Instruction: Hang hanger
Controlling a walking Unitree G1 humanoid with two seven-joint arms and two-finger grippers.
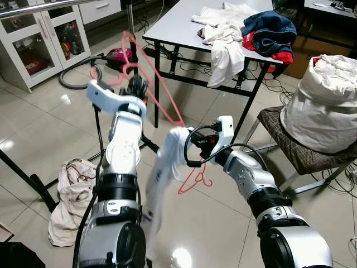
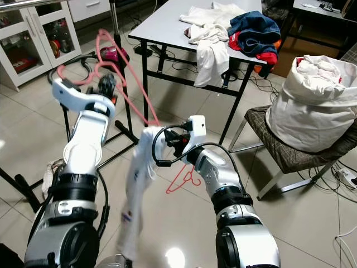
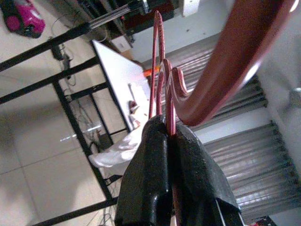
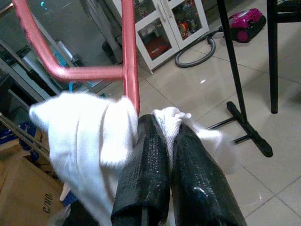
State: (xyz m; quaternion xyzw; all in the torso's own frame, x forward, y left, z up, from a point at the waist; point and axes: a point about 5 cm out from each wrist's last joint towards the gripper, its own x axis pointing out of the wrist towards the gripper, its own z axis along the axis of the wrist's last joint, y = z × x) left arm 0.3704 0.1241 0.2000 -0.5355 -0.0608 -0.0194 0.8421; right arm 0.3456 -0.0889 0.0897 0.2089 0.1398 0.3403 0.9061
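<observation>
My left gripper (image 1: 136, 85) is raised and shut on a pink-red hanger (image 1: 159, 84) near its hook; in the left wrist view the black fingers (image 3: 150, 155) pinch its wires (image 3: 160, 70). The hanger slopes down toward my right gripper (image 1: 192, 142). A white garment (image 1: 160, 184) drapes from the hanger's lower end and hangs toward the floor. My right gripper is shut on the top of that garment, and in the right wrist view the fingertips (image 4: 148, 141) clamp the white cloth (image 4: 84, 132) beside the hanger bar (image 4: 129, 61). A second red hanger (image 1: 195, 180) lies on the floor.
A black rack pole (image 1: 131, 22) with floor legs (image 1: 149, 146) stands just ahead. Behind it is a grey table (image 1: 178, 25) with piled clothes (image 1: 268, 30). A chair (image 1: 295, 145) with a full white bag (image 1: 326, 95) is on the right. A cloth bag (image 1: 70, 195) lies at the left.
</observation>
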